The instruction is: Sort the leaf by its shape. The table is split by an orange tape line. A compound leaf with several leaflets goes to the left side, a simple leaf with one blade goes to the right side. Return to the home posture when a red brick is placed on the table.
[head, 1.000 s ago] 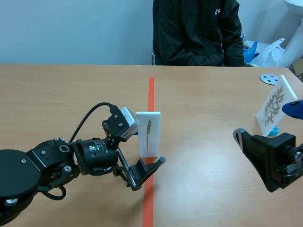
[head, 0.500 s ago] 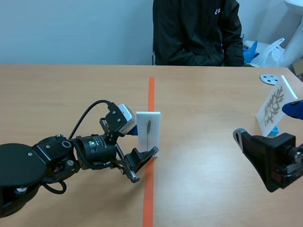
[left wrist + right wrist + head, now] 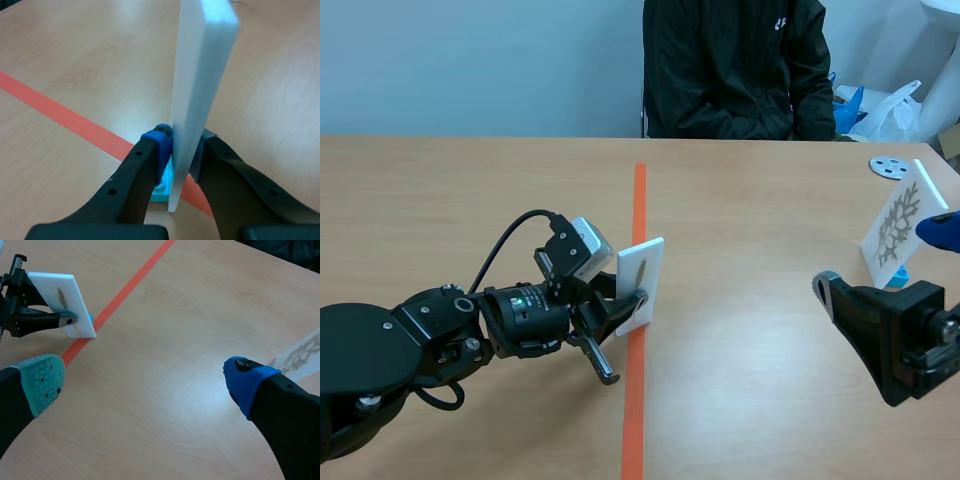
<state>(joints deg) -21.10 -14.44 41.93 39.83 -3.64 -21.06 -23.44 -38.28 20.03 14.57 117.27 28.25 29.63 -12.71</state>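
Note:
A white card (image 3: 642,272) printed with one slim simple leaf stands on a light-blue base (image 3: 161,187) over the orange tape line (image 3: 639,200). It is tilted, its top leaning right. My left gripper (image 3: 625,308) is shut on the card's lower edge; in the left wrist view the card (image 3: 197,85) is pressed between the two fingers (image 3: 150,160). My right gripper (image 3: 145,375) hangs open over the right half, holding nothing, well apart from that card (image 3: 62,302). A second card (image 3: 897,225) with a many-lobed leaf stands at the far right.
A person in a black jacket (image 3: 735,65) sits across the table. A white disc with holes (image 3: 887,166) lies at the far right edge, and a plastic bag (image 3: 890,105) sits behind it. No red brick shows.
My left gripper has closed from open onto the card's lower edge. The card, upright before, now tilts. The right arm has not moved.

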